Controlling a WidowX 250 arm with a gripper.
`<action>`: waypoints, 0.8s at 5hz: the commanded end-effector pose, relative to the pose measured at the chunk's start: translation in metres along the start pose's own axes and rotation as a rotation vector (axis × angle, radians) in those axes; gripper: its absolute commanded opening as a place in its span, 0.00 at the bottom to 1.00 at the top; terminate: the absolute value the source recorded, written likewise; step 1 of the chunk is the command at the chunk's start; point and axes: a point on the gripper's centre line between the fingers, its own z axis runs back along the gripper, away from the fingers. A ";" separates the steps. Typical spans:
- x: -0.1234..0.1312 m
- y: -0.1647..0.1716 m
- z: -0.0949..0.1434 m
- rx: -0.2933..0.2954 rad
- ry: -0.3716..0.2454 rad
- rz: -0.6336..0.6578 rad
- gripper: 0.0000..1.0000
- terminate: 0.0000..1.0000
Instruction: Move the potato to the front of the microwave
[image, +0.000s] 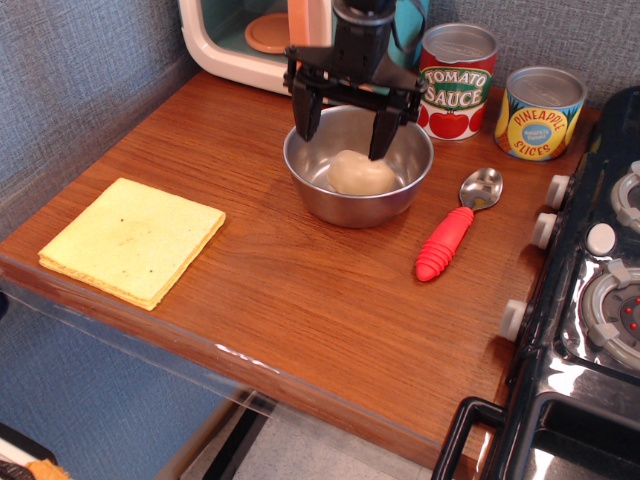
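The pale beige potato (361, 173) lies inside a steel bowl (325, 200) in the middle of the wooden counter. My gripper (345, 130) is open and hangs just above the bowl's far side, its two dark fingers (305, 118) spread to either side above the potato and apart from it. The microwave (240, 40) stands at the back, cream with a teal interior and an orange plate inside; my arm hides its button panel.
A tomato sauce can (456, 80) and a pineapple slices can (540, 112) stand at the back right. A red-handled spoon (455, 235) lies right of the bowl. A yellow cloth (133, 238) lies front left. A toy stove (600, 300) borders the right edge.
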 end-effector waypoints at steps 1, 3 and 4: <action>0.022 -0.002 -0.003 -0.026 -0.048 0.147 1.00 0.00; 0.031 -0.006 -0.014 -0.072 -0.022 0.272 1.00 0.00; 0.030 -0.006 -0.026 -0.045 0.005 0.290 1.00 0.00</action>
